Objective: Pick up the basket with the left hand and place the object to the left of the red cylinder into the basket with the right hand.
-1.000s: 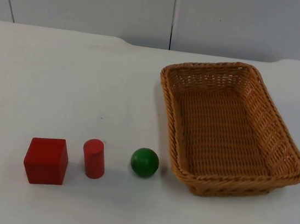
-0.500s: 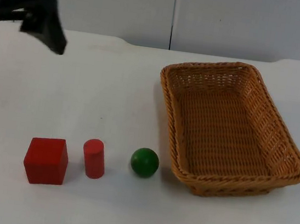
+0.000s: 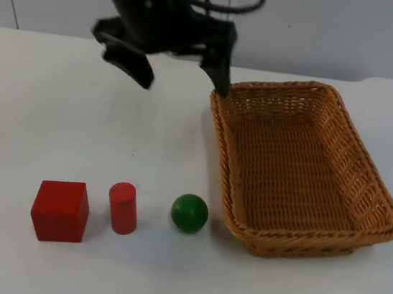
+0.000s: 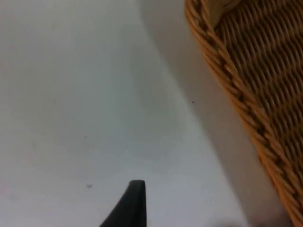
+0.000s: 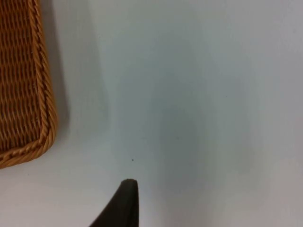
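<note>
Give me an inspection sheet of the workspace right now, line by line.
Surface: white table, bare between things.
Job's things: wicker basket on the table at right, nothing inside; red cube, red cylinder, green ball in a row.
Clutter: nothing seen.
Grippers: left gripper open, above the basket's far left corner; right gripper over bare table beside the basket's rim, waiting.
Cables: nothing noted.
Surroundings: grey partition wall.
</note>
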`<action>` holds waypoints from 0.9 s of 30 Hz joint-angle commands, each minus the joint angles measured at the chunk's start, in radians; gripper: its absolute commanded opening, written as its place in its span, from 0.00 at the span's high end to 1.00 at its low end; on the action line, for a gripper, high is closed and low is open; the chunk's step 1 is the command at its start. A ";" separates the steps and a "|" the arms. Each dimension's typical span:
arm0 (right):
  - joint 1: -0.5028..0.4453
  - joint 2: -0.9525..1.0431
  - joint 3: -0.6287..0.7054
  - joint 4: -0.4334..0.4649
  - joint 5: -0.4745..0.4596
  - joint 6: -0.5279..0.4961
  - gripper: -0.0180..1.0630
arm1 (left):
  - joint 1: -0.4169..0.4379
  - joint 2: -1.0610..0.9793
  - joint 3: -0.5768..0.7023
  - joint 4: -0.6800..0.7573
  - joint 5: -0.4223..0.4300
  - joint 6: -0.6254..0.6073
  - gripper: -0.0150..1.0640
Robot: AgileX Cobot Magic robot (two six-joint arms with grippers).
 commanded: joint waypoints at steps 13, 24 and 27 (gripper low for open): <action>0.001 -0.002 0.015 -0.002 -0.036 -0.005 0.01 | -0.090 0.240 -0.170 -0.052 0.021 -0.105 0.09; 0.001 -0.002 0.015 -0.002 -0.035 0.000 0.01 | -0.092 0.287 -0.170 -0.126 -0.002 -0.078 0.46; 0.001 -0.002 0.015 -0.002 -0.035 0.000 0.01 | -0.092 0.279 -0.170 -0.174 -0.044 -0.078 0.83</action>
